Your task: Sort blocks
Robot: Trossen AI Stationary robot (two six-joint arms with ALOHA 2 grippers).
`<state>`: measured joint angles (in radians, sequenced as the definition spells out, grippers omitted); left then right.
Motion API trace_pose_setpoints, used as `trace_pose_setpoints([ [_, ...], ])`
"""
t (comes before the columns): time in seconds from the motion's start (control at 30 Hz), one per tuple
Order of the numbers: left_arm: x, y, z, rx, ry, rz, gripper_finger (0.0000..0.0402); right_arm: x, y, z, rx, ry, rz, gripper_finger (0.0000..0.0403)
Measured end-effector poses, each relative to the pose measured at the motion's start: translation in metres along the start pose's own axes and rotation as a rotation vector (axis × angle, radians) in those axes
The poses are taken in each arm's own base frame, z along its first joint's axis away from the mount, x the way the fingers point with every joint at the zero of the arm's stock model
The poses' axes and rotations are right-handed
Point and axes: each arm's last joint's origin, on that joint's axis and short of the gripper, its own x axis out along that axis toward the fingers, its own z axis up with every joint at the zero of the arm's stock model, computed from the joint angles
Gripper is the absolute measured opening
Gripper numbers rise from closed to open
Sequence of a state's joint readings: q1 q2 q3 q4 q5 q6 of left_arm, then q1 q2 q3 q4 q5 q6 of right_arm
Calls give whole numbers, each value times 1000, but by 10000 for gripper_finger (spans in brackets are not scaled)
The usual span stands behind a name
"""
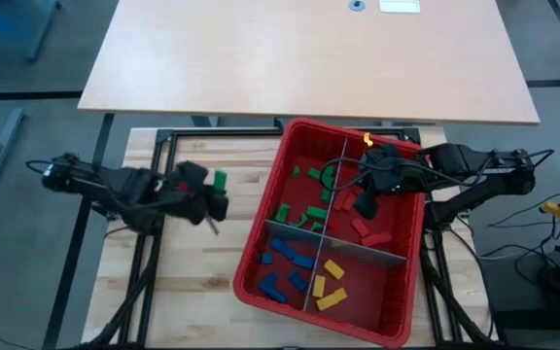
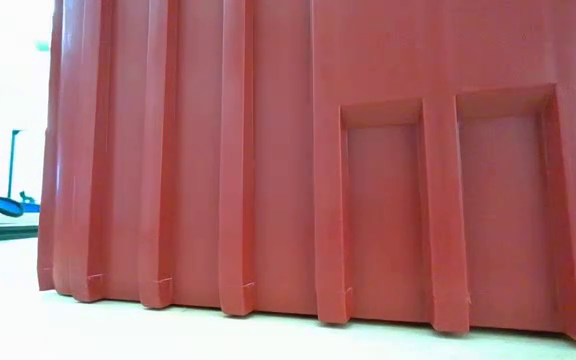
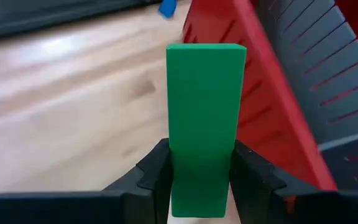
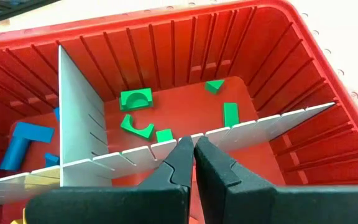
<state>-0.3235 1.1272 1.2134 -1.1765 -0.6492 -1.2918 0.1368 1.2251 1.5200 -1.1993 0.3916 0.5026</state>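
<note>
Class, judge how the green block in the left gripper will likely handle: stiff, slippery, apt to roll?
The green block looks rigid, with flat faces, so it probably won't roll. Its smooth surface may be slippery, though the left gripper clamps it squarely.

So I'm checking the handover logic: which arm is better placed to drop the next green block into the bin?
Left. Its gripper already holds a green block just outside the red bin, beside the green compartment. The right gripper is shut and empty over the dividers.
</note>
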Motion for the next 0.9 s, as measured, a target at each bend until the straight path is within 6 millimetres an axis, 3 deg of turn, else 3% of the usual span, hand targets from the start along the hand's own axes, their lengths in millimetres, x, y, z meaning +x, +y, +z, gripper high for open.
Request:
trace_pose_setpoints([
  [0.17,11,-19,30,87,-70,-25,110,0,0,0,-3,0,1,0],
  [0.4,56,-48,55,188,-24,-133,110,0,0,0,-6,2,2,0],
  [0.6,101,-76,63,231,13,-251,110,0,0,0,-9,2,1,0],
  [0.9,141,-112,73,302,81,-329,122,0,0,0,-32,3,2,0],
])
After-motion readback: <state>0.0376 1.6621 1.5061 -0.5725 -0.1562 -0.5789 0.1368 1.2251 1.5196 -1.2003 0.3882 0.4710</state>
